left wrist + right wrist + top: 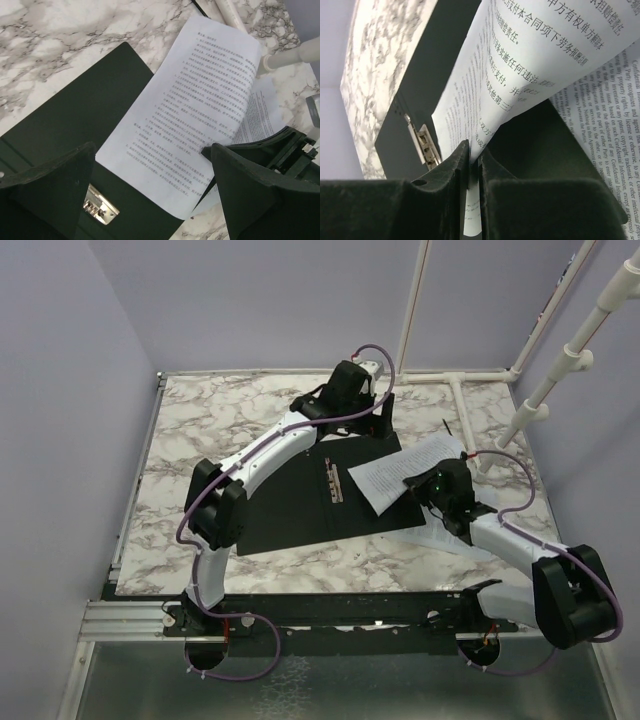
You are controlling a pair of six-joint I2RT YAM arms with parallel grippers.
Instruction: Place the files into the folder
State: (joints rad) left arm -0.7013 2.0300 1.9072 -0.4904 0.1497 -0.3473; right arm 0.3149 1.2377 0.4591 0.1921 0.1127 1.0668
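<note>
- Right arm's (500, 535) jaws are clamping a thin bite of the top sheet (520, 75), right at its edge. Left arm's (280, 445) jaws are standing wide apart over the folder's far side, holding nothing.
- Top sheet is lying diagonally, partly on the folder's (300, 510) black inner face and partly overhanging its right edge. Second sheet (262, 107) is lying under it, mostly off the folder on the surface (200, 420).
- Risk: the bite is shallow, so the paper is likely slipping out on any quick drag.
- Risk: the sheet is floppy, so pushing it is probably buckling or creasing it rather than sliding it.
- Risk: the leading edge may be snagging on the clip (100, 206) or on the folder's rim.
- Risk: nothing is pinning the folder, so it could be skating on the marble.
- Risk: the second sheet may be getting dragged along or shoved further away by the arm.
- Look: the top sheet is white with dense black Chinese print and is arching up from the pinch. The second sheet is showing Latin text. The folder is lying open and flat.
</note>
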